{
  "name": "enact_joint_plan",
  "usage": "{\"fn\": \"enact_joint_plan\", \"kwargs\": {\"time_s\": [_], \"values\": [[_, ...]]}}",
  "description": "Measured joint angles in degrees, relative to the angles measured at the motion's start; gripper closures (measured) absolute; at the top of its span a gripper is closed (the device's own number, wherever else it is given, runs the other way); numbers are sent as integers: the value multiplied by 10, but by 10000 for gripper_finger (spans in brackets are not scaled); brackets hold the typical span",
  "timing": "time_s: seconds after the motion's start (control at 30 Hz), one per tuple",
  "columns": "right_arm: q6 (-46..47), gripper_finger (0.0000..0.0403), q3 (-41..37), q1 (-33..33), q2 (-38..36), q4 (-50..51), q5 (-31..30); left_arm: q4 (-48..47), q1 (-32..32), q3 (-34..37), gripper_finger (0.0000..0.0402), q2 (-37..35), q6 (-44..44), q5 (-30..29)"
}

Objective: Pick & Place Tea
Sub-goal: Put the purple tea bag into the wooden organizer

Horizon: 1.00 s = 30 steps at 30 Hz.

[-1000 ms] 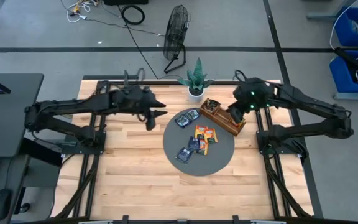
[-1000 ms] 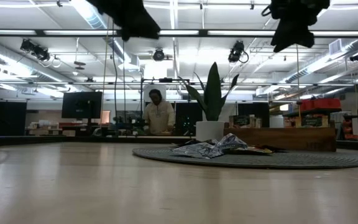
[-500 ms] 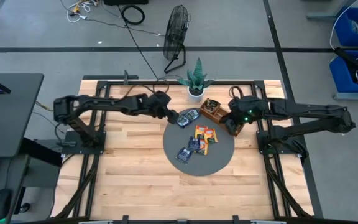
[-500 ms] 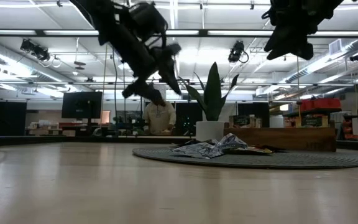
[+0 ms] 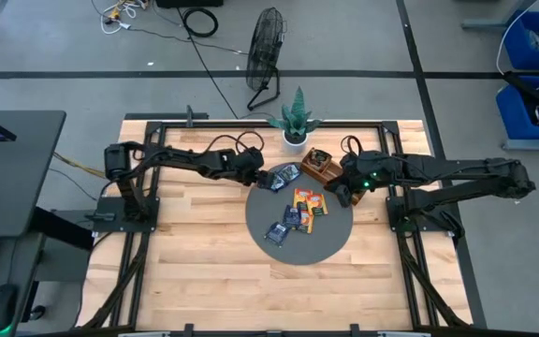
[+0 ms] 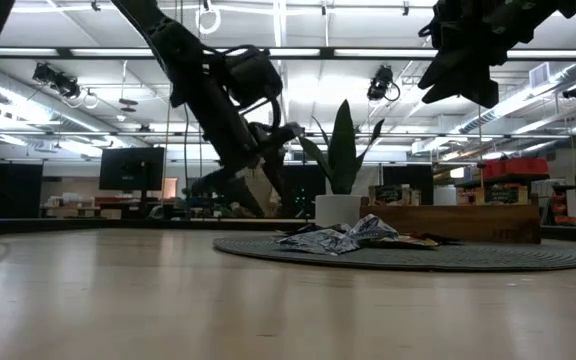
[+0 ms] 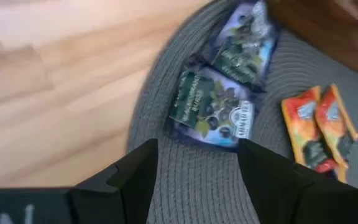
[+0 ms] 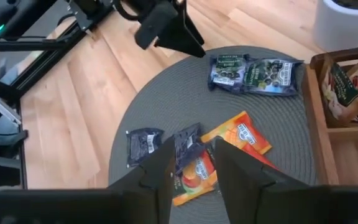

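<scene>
— Where's the tea (image 5: 297, 207)?
— Scattered on the round grey mat (image 5: 330, 241) (worktop centre). Left gripper (image 5: 258, 177) hovers at its edge, fingers spread; right gripper (image 5: 337, 194) hovers too, fingers apart.

Two dark, near-black arms, slim tubular links with bulkier rounded joint housings. Left arm (image 5: 171, 159): thin black cables looping off the forearm near the wrist. Right arm (image 5: 447, 173): small green light on the wrist housing, loose cable loop beside it. Left pincer (image 7: 194, 165): two matte black fingers (image 7: 132, 180), broad, flat, angular edges. Right pincer (image 8: 191, 165): same black fingers (image 8: 157, 168), tapering to blunt tips. Screws or markings possibly present, too dark to tell.
</scene>
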<state>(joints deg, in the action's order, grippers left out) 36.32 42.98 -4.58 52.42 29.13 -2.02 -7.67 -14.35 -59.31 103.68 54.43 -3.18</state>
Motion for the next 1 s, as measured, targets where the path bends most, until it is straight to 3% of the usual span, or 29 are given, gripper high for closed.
{"fn": "enact_joint_plan", "kwargs": {"time_s": [0.4, 1.0], "values": [[-12, 282, 0, 0, 0, 0, -1, 69, 0, 0, 177, 59, 69, 6], [-13, 282, 0, 0, 0, -2, -1, 108, -1, 0, 177, 62, 90, -14]]}}
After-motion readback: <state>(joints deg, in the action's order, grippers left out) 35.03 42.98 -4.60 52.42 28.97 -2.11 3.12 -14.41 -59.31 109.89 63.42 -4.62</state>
